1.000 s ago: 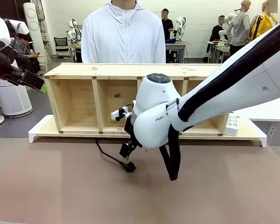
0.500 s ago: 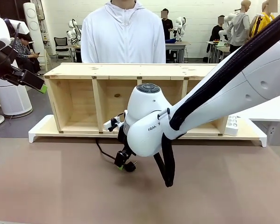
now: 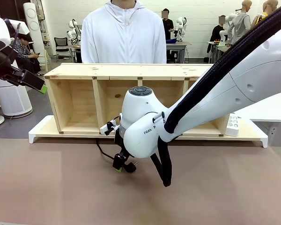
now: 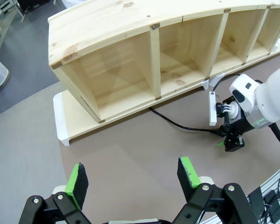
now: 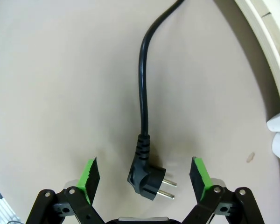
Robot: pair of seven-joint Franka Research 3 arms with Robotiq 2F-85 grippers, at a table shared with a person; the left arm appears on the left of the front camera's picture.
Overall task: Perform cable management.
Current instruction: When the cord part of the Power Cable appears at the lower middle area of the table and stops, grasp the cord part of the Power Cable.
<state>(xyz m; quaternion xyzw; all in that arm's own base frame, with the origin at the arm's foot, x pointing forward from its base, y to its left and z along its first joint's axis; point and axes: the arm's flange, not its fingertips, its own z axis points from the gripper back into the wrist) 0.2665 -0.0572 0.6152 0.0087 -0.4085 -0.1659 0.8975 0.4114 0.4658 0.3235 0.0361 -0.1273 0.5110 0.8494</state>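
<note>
The cable (image 3: 101,152) is a thin black cord that runs from under the wooden shelf (image 3: 117,71) out onto the brown table and ends in a chunky black plug (image 3: 130,167). My right gripper (image 3: 118,164) hangs open just over that plug. In the right wrist view the plug (image 5: 144,179) lies flat between the green pads (image 5: 90,178), untouched, with the cable (image 5: 142,93) leading away from it. The left wrist view shows the cable (image 4: 177,123) and the right gripper (image 4: 233,140) from above. My left gripper (image 3: 37,84) is raised at the far left, open (image 4: 132,176) and holding nothing.
The shelf stands on a white base board (image 3: 42,129) across the table's far half. A white power strip (image 3: 232,124) lies at its right end. A person (image 3: 124,37) in a white hoodie stands behind the shelf. The right arm's black hose (image 3: 161,164) hangs over the table.
The right arm has shifted slightly left and lower, bringing its open gripper closer down over the plug. The left arm and the cable have not moved.
</note>
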